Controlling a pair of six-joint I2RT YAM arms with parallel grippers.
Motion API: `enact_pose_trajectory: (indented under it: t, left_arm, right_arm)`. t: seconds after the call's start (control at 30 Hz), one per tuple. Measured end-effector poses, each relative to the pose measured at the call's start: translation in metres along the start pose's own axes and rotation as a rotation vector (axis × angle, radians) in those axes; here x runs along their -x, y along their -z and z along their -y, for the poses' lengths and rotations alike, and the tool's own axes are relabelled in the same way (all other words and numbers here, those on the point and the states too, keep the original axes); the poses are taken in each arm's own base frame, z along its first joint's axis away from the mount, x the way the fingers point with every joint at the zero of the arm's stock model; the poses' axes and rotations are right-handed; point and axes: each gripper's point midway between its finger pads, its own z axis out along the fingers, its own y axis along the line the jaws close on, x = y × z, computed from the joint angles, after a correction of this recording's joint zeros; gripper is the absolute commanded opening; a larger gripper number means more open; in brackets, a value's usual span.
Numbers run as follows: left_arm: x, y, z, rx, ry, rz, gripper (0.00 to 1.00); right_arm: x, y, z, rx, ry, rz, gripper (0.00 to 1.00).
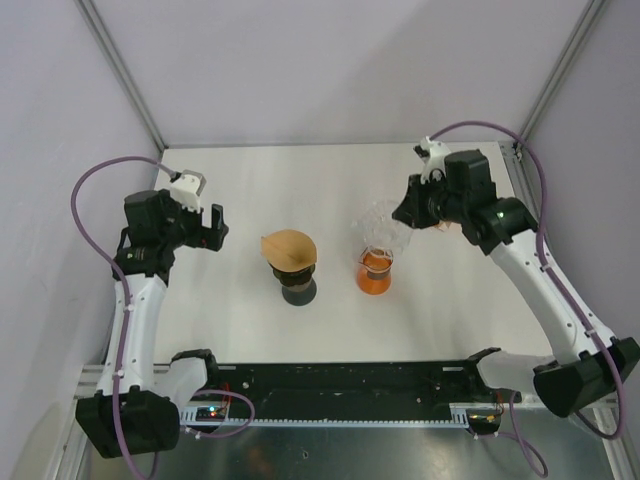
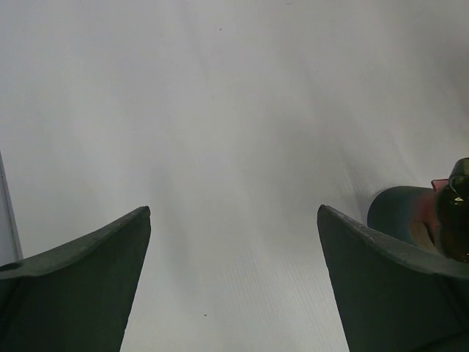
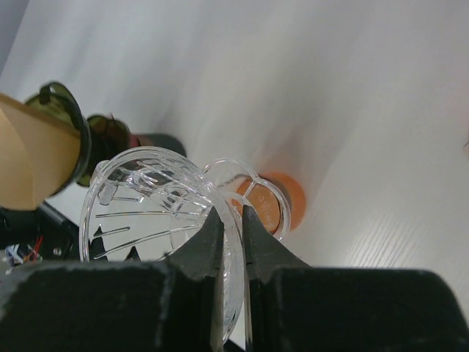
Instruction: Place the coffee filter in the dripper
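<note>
White table (image 1: 230,320) is carrying two items near centre, apart: dark dripper base (image 1: 298,292) standing left, orange-bottomed glass carafe (image 1: 374,277) standing right.

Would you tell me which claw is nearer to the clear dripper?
Right. The right claw is shut on the rim of the clear dripper; the left claw hangs open far to its left, beyond the brown filter.

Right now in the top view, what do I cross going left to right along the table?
left hand → brown coffee filter → orange-bottomed carafe → right hand
</note>
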Motion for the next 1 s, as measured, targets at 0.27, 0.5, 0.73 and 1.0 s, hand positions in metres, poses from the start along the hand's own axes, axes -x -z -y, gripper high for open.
enact_pose_trajectory:
  t: [0.27,0.5,0.73,1.0]
  left_arm:
    - [0.007,0.013,0.007,-0.005,-0.019,0.050,1.00]
    - [0.001,0.015,0.009,-0.006,-0.018,0.045,0.99]
    - [-0.002,0.015,0.010,-0.007,-0.016,0.039,1.00]
    - [-0.003,0.014,0.010,-0.009,-0.014,0.034,1.00]
  right_arm:
    - [-0.065,-0.005,0.004,0.025,-0.065,-0.119,0.00]
    - [-0.090,-0.028,0.005,0.075,-0.099,-0.188,0.00]
    - [-0.081,-0.044,0.017,0.084,-0.118,-0.163,0.00]
    - [-0.079,-0.059,0.028,0.099,-0.140,-0.163,0.00]
